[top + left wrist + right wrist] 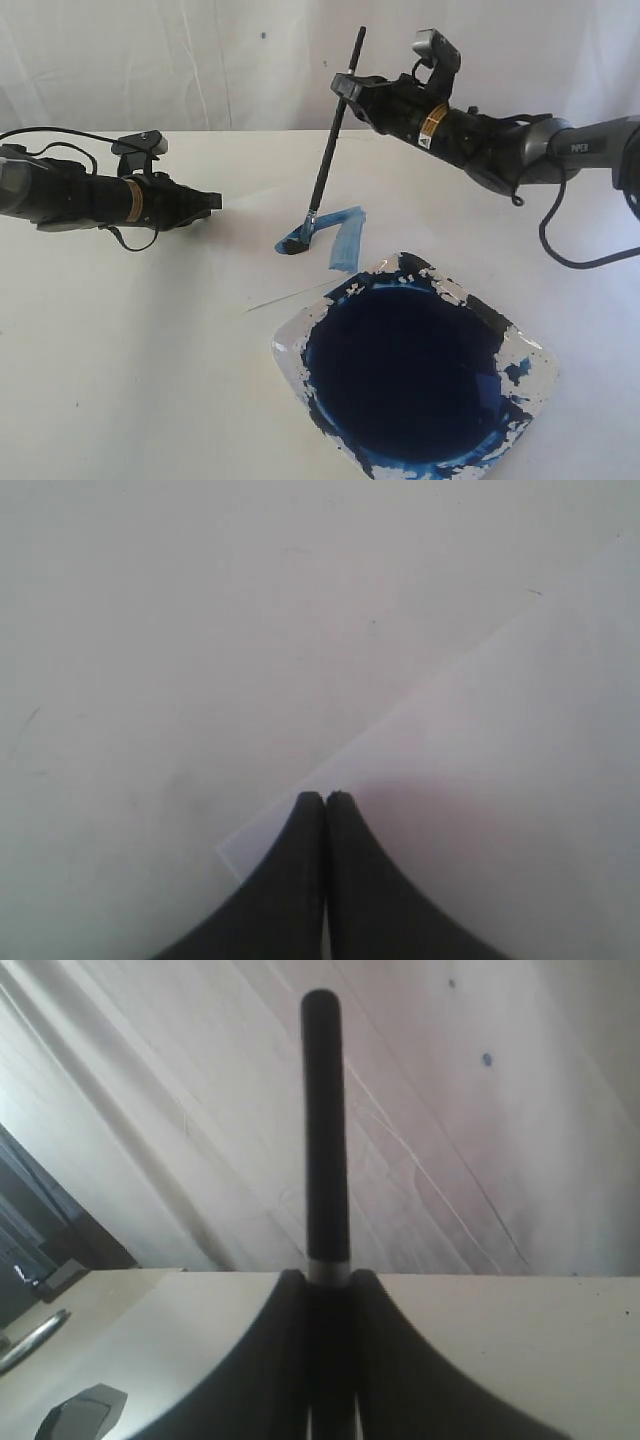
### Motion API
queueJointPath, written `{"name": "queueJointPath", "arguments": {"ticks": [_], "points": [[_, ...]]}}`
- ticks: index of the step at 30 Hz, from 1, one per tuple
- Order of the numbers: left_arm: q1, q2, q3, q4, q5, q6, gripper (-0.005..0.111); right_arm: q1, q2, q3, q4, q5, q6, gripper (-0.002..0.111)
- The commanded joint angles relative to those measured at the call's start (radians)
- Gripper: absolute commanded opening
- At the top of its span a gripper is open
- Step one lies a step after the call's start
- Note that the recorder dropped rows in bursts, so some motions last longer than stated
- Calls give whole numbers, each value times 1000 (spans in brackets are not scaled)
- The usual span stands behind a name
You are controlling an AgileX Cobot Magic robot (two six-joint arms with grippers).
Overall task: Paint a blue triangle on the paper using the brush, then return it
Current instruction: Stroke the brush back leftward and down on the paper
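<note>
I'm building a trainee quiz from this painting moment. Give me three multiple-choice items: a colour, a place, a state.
1. What colour is the paint in the paint dish? A red; B green; C dark blue.
2. Where are the brush bristles? A in the dish; B on the paper, at the blue triangle; C on bare table.
3. The left gripper is: A shut, empty; B shut on the brush; C wide open.
Key: 1 C, a dark blue pool fills it; 2 B, the bristles touch the strokes; 3 A, its jaws meet with nothing between.
</note>
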Motion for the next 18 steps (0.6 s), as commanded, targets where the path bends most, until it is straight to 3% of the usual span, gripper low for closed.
{"name": "queueJointPath", "arguments": {"ticks": [1, 5, 18], "points": [[-4, 1, -2, 13, 35, 3, 0, 5, -12, 12, -178, 109, -8, 0], [-4, 1, -2, 13, 35, 3, 0, 5, -26, 15, -267, 150, 29, 0], [-4, 1, -2, 13, 35, 3, 0, 5, -109, 142, -286, 254, 0, 0]]}}
